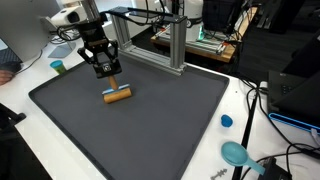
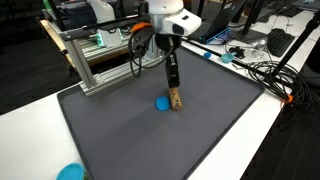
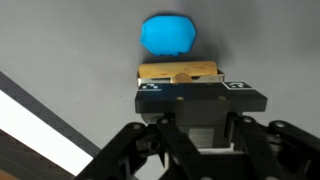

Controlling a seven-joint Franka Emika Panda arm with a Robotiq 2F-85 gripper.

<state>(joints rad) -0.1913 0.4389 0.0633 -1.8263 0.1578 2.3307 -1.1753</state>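
Note:
My gripper (image 1: 110,80) points down over the dark mat (image 1: 160,130) and is shut on a wooden roller (image 1: 118,96). In an exterior view the roller (image 2: 176,100) hangs straight down from the gripper (image 2: 174,88), its lower edge at or just above the mat (image 2: 210,130). A small blue rounded piece (image 2: 161,102) lies on the mat right beside the roller. In the wrist view the wooden roller (image 3: 180,72) shows just past the gripper (image 3: 192,85), and the blue piece (image 3: 167,35) lies beyond it.
An aluminium frame (image 1: 175,40) (image 2: 100,60) stands at the mat's far edge. A blue cap (image 1: 227,121) and a teal round object (image 1: 236,153) (image 2: 70,172) lie on the white table beside the mat. Cables (image 2: 265,75) and a small green cup (image 1: 58,67) are nearby.

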